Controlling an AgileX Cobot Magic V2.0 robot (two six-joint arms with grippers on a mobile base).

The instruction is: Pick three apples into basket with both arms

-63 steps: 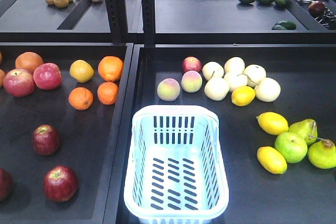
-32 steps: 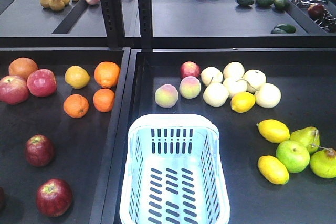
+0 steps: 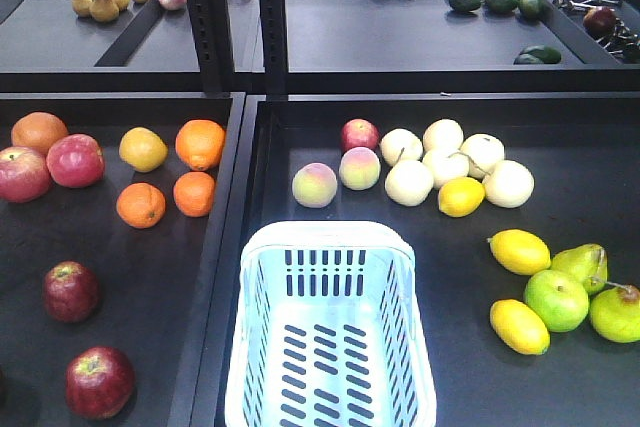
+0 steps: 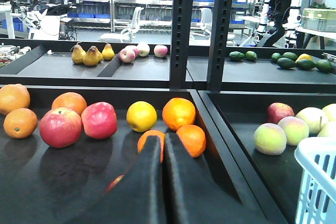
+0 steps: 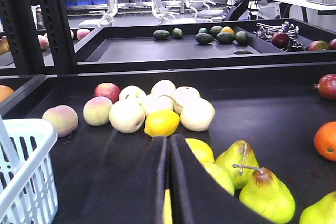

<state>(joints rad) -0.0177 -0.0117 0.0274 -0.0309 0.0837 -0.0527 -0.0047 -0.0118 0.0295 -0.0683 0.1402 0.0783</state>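
Status: nothing picked yet.

Two dark red apples lie in the left tray point(image 3: 160, 287), one mid-left point(image 3: 71, 291) and one nearer point(image 3: 99, 382), apart from each other. The third is not clearly in view and may be cut off at the near-left edge. The basket point(image 3: 330, 234) stands empty at the near end of the right tray point(image 3: 470, 377), just right of the divider wall point(image 3: 225, 277).

Left tool point(image 4: 161, 140): fingers pressed together with only a seam between them, holding nothing. It points over the left tray toward the oranges point(image 4: 191, 139). A reddish sliver shows low beside it, too hidden to name.

Right tool point(image 5: 168, 140): likewise closed to a seam and holding nothing. It sits above the lemons point(image 5: 199, 149) and green pears point(image 5: 262, 195) on the right side of the right tray, well apart from the apples.

Risks, as judged from here:
- Both tools must open before descending. A closed tool would knock a round apple and set it rolling.
- The pink-red apples point(image 3: 75, 159) at the far left of the same tray could be taken by mistake.
- The right arm must cross over the basket and the divider wall. A low path could catch the rim or tip the light basket.
- With both arms working the left tray, they may collide.
- Releasing from too high could bounce an apple out.
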